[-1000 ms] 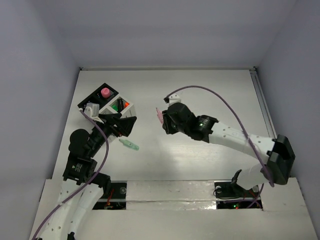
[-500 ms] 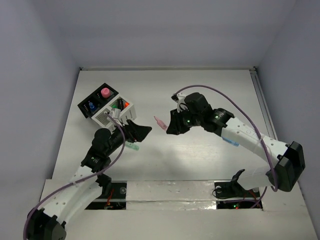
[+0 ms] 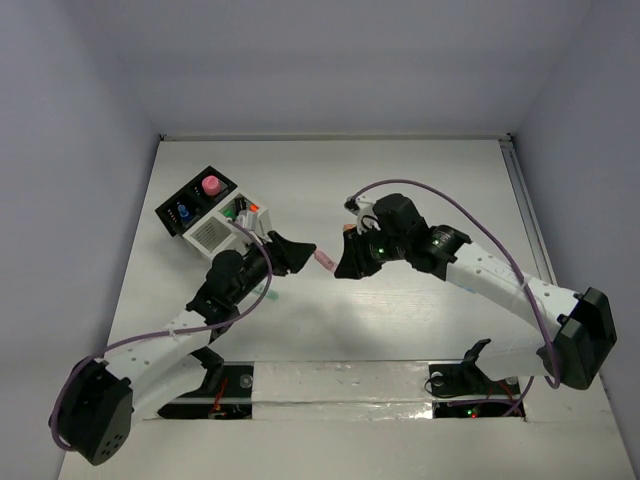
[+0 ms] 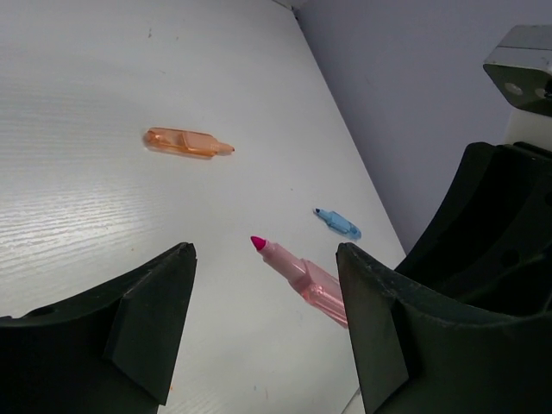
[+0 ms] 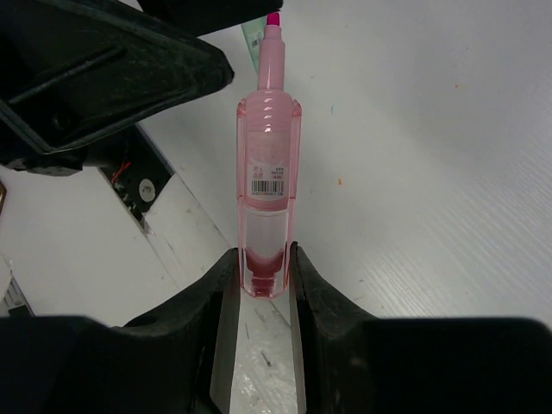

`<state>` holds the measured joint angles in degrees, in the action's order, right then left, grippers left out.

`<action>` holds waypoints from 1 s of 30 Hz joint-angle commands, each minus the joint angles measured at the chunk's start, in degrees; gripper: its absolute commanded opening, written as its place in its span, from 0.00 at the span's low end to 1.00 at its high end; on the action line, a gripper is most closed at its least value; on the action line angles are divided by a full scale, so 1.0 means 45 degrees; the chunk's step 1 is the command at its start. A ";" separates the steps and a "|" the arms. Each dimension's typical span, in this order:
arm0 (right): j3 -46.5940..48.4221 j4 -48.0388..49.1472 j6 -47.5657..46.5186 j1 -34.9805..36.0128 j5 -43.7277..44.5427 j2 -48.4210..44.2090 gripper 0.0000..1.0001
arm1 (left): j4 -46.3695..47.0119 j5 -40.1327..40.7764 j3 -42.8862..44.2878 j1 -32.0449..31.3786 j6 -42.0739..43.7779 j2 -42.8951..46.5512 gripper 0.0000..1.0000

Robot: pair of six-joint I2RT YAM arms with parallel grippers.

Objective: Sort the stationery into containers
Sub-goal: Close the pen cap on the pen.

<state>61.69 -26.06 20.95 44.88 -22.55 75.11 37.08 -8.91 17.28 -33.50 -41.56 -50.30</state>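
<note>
My right gripper (image 3: pixel 343 264) is shut on a translucent pink marker (image 3: pixel 322 260) and holds it by its rear end, above the table. The right wrist view shows the marker (image 5: pixel 267 172) clamped between the fingers (image 5: pixel 222 302), its magenta tip pointing at my left gripper (image 5: pixel 103 69). My left gripper (image 3: pixel 297 251) is open and empty. Seen from the left wrist, the marker (image 4: pixel 302 276) lies in line with the gap between the fingers (image 4: pixel 147 319), untouched. The black container (image 3: pixel 190 192) and the white one (image 3: pixel 210 234) stand at the far left.
An orange marker (image 4: pixel 185 142) and a small blue pen (image 4: pixel 338 222) lie on the table beyond the left gripper. A mint green marker (image 5: pixel 253 34) lies below the pink marker's tip. The black container holds a pink piece (image 3: pixel 211 185) and a blue one (image 3: pixel 182 213).
My left arm has swung right from the containers to face the pink marker, jaws open. My right gripper kept the marker and shifted it slightly towards the near side of the table.
</note>
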 commanded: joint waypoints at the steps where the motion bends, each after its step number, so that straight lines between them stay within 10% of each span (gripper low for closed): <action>1: -0.0232 0.0908 -0.0105 0.0045 -0.0497 -0.0402 0.05 | 0.1642 0.0066 0.0476 -0.0252 -0.0061 -0.0675 0.63; 30: -0.0663 0.1534 -0.0085 0.0045 -0.1181 0.0671 0.00 | 0.2464 -0.0657 0.1511 -0.2068 0.0309 -0.1575 0.61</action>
<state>58.22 -22.06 20.95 44.88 -26.50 77.56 43.90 -9.91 20.64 -41.67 -42.02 -57.36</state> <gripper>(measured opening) 0.308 0.610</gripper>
